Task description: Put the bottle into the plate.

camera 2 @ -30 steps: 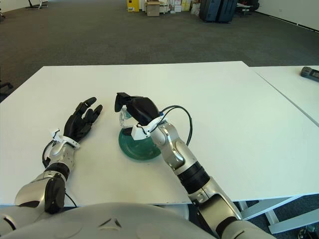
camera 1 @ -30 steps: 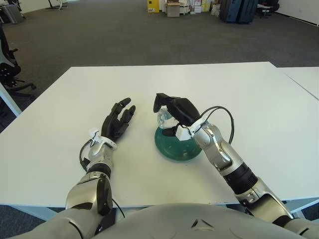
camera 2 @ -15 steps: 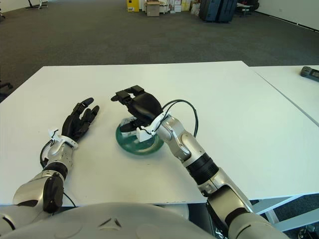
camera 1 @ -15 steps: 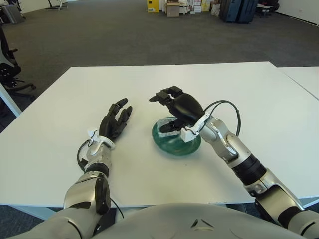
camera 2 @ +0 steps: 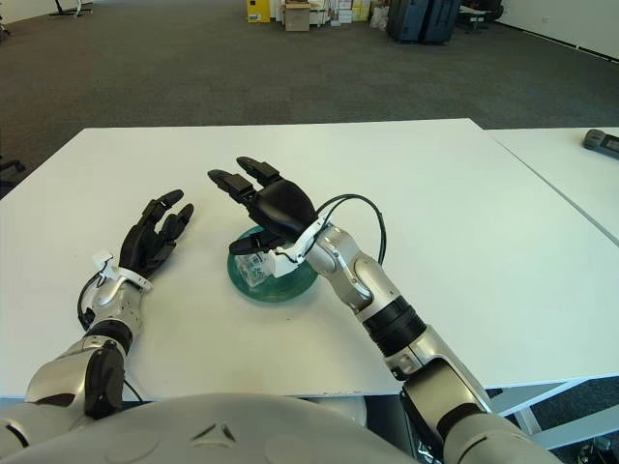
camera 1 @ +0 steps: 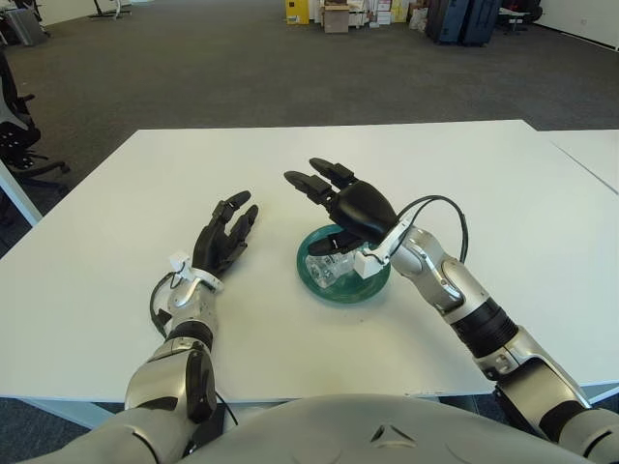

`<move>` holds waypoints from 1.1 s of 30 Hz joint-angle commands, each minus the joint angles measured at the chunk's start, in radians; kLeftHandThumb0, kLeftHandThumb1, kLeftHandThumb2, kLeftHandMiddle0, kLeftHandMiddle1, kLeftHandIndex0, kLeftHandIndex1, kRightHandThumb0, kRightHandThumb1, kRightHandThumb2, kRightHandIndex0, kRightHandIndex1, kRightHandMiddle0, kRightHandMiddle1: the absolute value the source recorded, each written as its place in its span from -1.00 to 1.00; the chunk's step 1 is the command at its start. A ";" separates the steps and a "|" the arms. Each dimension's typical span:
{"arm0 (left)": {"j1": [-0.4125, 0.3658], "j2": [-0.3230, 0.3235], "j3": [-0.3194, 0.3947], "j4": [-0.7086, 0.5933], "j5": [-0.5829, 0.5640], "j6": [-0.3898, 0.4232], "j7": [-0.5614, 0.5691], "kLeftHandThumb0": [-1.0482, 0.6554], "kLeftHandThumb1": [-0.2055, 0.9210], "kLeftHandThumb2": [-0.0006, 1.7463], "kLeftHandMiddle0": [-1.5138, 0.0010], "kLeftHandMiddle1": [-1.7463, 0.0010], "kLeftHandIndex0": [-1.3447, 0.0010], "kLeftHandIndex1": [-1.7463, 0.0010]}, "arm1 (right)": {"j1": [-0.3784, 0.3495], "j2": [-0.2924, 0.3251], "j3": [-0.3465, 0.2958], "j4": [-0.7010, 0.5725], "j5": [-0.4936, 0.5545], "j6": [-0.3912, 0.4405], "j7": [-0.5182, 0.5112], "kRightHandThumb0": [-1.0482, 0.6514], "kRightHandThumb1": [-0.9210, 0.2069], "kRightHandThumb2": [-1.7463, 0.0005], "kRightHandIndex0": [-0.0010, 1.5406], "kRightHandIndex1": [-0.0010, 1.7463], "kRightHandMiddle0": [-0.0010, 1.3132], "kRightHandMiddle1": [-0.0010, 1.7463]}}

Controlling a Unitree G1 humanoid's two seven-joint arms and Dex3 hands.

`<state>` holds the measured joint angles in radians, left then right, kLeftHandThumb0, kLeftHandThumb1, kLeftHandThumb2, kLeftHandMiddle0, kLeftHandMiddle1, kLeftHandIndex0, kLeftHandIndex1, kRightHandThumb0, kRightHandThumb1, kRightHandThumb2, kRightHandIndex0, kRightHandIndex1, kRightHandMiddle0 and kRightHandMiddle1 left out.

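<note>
A clear plastic bottle [camera 1: 327, 270] lies on its side in the green plate [camera 1: 371, 286] near the middle of the white table; it also shows in the right eye view [camera 2: 254, 270]. My right hand [camera 1: 340, 201] hovers just above the plate, fingers spread open and holding nothing. Its palm hides the far part of the plate. My left hand [camera 1: 224, 233] hovers above the table to the left of the plate, fingers stretched out and empty.
The white table [camera 1: 484, 184] reaches out on all sides of the plate. A second white table [camera 1: 595, 150] stands at the right, with a dark device [camera 2: 602, 141] on it. Office chairs and boxes stand far off on the carpet.
My right hand opened and let go of the bottle, which now lies in the plate. The hand lifted a little with its fingers spread. The left hand stayed put.
</note>
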<state>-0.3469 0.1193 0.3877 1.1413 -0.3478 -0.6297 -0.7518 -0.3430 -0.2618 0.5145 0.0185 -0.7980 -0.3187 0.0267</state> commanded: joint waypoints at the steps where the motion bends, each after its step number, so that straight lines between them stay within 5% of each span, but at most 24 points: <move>1: 0.038 -0.011 -0.006 0.022 0.005 0.026 0.003 -0.40 1.00 -0.25 0.29 0.98 0.92 -0.04 | -0.028 0.004 -0.023 0.006 0.017 -0.006 -0.012 -1.00 -1.00 0.33 -1.00 -1.00 -1.00 -1.00; 14: 0.040 -0.012 -0.002 0.014 -0.005 0.065 0.005 -0.40 1.00 -0.32 0.34 1.00 0.95 -0.02 | -0.012 0.042 -0.066 0.012 0.023 -0.002 -0.084 -1.00 -1.00 0.26 -1.00 -1.00 -1.00 -1.00; 24: 0.036 -0.013 0.011 0.027 -0.014 0.084 0.009 -0.41 1.00 -0.37 0.32 0.99 0.96 -0.06 | -0.146 0.146 -0.302 0.220 0.196 0.005 -0.349 -0.98 -1.00 0.09 -0.93 -0.97 -0.90 -0.94; 33: 0.037 -0.010 0.002 0.032 0.004 0.059 0.040 -0.40 1.00 -0.35 0.27 0.97 0.91 -0.03 | -0.129 0.170 -0.438 0.343 0.390 -0.075 -0.444 -0.68 -1.00 0.03 -0.67 -0.95 -1.00 -0.41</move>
<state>-0.3485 0.1198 0.3918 1.1389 -0.3519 -0.5893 -0.7339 -0.4901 -0.0912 0.1105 0.3106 -0.4701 -0.3719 -0.4193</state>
